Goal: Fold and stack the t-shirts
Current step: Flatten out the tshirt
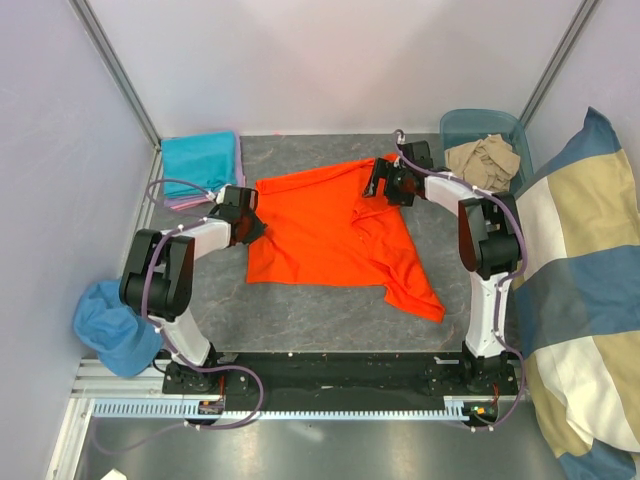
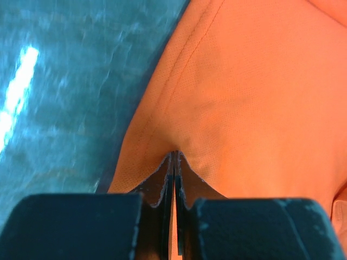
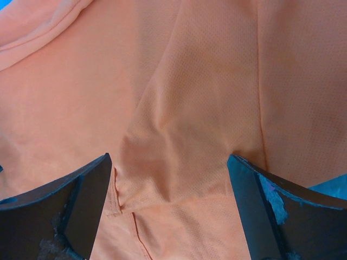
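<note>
L hand [image 2: 174, 158] pinches orange tee [image 1: 330, 235] edge; R hand [image 3: 169, 165] spread over it.

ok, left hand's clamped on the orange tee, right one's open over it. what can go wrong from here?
1. Left hand pinches only the hem edge of the orange t-shirt; a hard pull might slip it free.
2. Right hand stands open astride a raised wrinkle; closing there may grab doubled layers and skew the fold.
</note>
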Available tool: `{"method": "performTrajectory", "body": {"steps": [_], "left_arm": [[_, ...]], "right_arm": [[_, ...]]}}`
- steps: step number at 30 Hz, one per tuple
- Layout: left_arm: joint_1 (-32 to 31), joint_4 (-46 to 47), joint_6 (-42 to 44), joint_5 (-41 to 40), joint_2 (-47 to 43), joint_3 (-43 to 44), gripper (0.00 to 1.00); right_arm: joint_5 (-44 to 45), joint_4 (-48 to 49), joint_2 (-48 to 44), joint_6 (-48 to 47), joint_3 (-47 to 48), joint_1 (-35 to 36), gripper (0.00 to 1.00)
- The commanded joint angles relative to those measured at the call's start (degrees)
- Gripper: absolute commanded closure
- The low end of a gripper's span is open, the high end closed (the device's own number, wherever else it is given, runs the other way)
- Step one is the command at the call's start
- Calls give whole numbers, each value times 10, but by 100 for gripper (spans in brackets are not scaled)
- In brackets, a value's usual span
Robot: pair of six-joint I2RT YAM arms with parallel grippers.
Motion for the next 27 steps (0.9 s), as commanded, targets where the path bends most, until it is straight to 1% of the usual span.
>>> {"method": "performTrajectory", "body": {"steps": [1,5,7,8,10,13,15,16,18,19,21,22,24,25,27], "left_arm": [[7,-13,7,-27,40,47,94],[10,-14,11,-30,69,84,94],[10,4,24,-33,71,90,94],[10,11,28,-34,69,91,94],[10,19,41,-45,60,96,94],[10,19,55,-48,18,102,92],[9,20,63,-49,-36,89,91],[6,22,66,-54,-56,81,90],[2,19,76,-67,-99,61,89],[1,16,76,-67,-111,42,89],[2,12,66,-63,-144,19,89],[1,9,59,-56,-153,-9,89],[-2,11,42,-34,-174,-37,89],[-10,10,37,-30,-179,-63,90],[-21,10,31,-24,-185,-90,90]], "right_arm": [[44,-70,66,-17,35,-4,2],[39,-72,97,-30,97,-18,2],[32,-55,98,-42,104,-22,2],[35,-34,91,-44,108,-27,2],[29,-22,84,-51,115,-32,2],[14,-20,50,-57,123,-36,2],[10,0,-8,-49,81,-37,2],[16,8,-54,-45,63,-36,2],[16,31,-100,-38,2,-31,2],[16,38,-139,-36,-33,-28,2],[17,40,-172,-33,-64,-25,2],[22,37,-202,-32,-93,-21,2],[35,25,-232,-28,-123,-17,2],[57,8,-258,-28,-153,-6,2],[91,-18,-281,-28,-180,7,2]]}}
